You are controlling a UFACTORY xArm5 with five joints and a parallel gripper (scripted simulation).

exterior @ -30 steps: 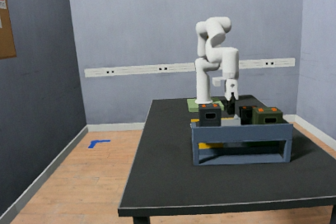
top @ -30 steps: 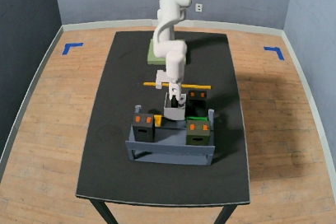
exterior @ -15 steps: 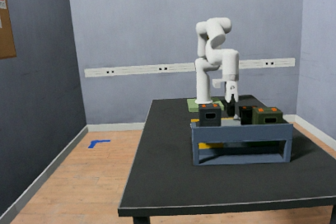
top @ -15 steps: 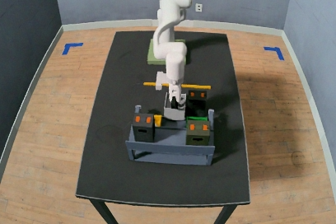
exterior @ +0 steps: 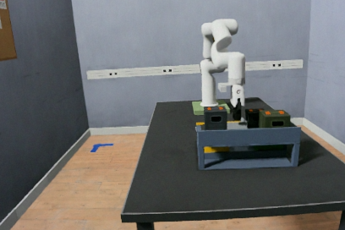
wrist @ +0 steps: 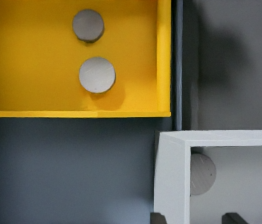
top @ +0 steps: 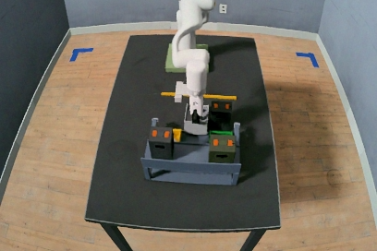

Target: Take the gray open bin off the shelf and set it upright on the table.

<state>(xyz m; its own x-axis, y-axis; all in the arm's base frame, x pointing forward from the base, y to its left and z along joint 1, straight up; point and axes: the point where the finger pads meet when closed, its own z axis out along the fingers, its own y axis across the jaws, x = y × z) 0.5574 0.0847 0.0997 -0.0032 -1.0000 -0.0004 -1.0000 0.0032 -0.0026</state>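
The gray open bin point(top: 194, 126) point(wrist: 172, 175) looks almost white and stands at the back middle of the blue-gray shelf point(top: 191, 168) point(exterior: 247, 137). Round gray parts point(wrist: 202, 173) lie inside it. My gripper point(top: 200, 117) point(exterior: 238, 114) point(wrist: 194, 218) reaches straight down at the bin's front wall. Its fingers are partly open, with one tip outside the wall and one inside the bin. I see no grip on the wall. A yellow open bin point(top: 176, 134) point(wrist: 32, 60) with two gray discs point(wrist: 97, 75) stands to the gray bin's left.
A dark bin point(top: 161, 143) point(exterior: 216, 119) stands front left on the shelf. An olive green bin point(top: 222, 148) point(exterior: 275, 119) stands front right and a black bin point(top: 221, 113) point(exterior: 253, 118) back right. A yellow bar point(top: 222, 97) lies behind the shelf. The arm's green base pad point(top: 170, 61) is farther back.
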